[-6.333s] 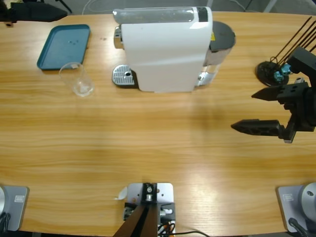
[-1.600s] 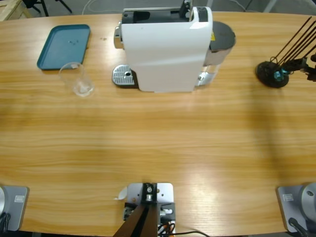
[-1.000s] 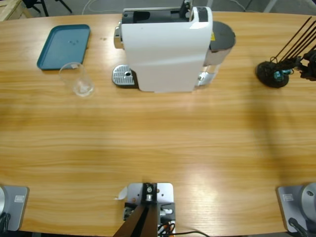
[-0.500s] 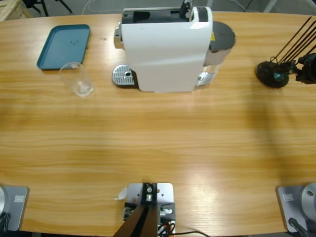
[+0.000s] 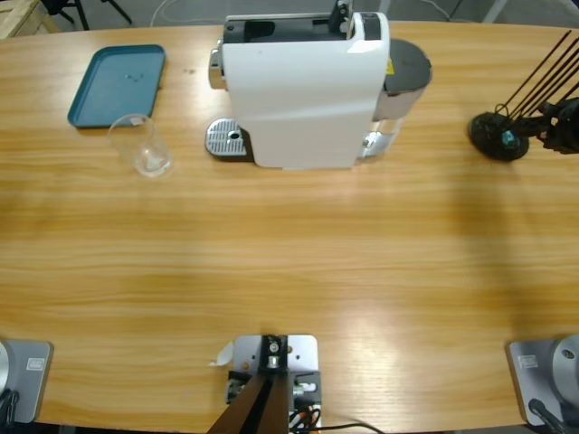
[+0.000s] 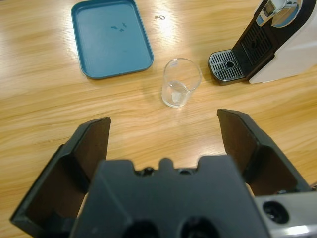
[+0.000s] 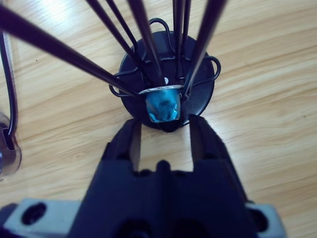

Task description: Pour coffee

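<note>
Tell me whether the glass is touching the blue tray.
Apart. In the left wrist view, bare wood shows between the glass and the blue tray; the glass stands on the table beside the tray's corner.

Teal tray [image 5: 117, 84] at the table's far left corner (lying flat), long wooden table [image 5: 289, 271]

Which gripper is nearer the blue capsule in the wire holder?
Right. The right gripper has its jaws just short of the blue capsule; the left gripper faces the glass, far off.
</note>
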Controlling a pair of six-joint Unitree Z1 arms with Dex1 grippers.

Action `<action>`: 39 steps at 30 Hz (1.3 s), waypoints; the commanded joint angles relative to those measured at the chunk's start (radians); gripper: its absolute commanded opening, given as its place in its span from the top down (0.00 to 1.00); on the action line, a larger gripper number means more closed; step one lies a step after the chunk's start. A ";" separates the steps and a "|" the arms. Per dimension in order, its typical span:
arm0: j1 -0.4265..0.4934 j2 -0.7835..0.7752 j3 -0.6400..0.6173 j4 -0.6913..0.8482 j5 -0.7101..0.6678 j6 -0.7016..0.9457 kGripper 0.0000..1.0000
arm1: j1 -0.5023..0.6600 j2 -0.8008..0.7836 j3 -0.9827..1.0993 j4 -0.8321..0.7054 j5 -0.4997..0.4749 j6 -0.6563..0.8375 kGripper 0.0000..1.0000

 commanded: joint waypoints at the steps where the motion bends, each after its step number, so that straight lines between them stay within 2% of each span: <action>1: 0.011 0.022 0.037 -0.007 0.014 0.009 0.07 | -0.010 0.039 0.022 -0.017 0.000 0.004 0.75; 6: 0.011 0.022 0.038 -0.007 0.014 0.009 0.07 | -0.010 0.040 0.023 -0.019 0.000 0.004 0.76; 10: 0.011 0.022 0.038 -0.008 0.014 0.009 0.07 | -0.011 0.041 0.025 -0.020 0.001 0.004 0.84; 13: 0.011 0.022 0.038 -0.008 0.014 0.009 0.07 | -0.011 0.043 0.027 -0.020 0.001 0.004 0.85; 14: 0.011 0.022 0.038 -0.008 0.014 0.009 0.07 | -0.011 0.043 0.027 -0.020 0.000 0.004 0.91; 15: 0.011 0.022 0.038 -0.007 0.014 0.009 0.07 | -0.011 0.043 0.028 -0.020 0.000 0.004 0.91; 28: 0.011 0.024 0.038 -0.009 0.012 0.009 0.07 | -0.011 -0.012 0.042 -0.015 -0.010 0.004 0.92; 33: 0.011 0.021 0.039 -0.012 0.011 0.009 0.07 | -0.011 -0.127 0.027 0.055 -0.020 0.001 0.92; 38: 0.010 0.011 0.039 -0.012 0.010 0.009 0.07 | -0.006 -0.165 -0.032 0.124 -0.017 -0.007 0.91; 39: 0.010 0.010 0.039 -0.012 0.010 0.009 0.07 | -0.005 -0.166 -0.033 0.124 -0.011 -0.007 0.81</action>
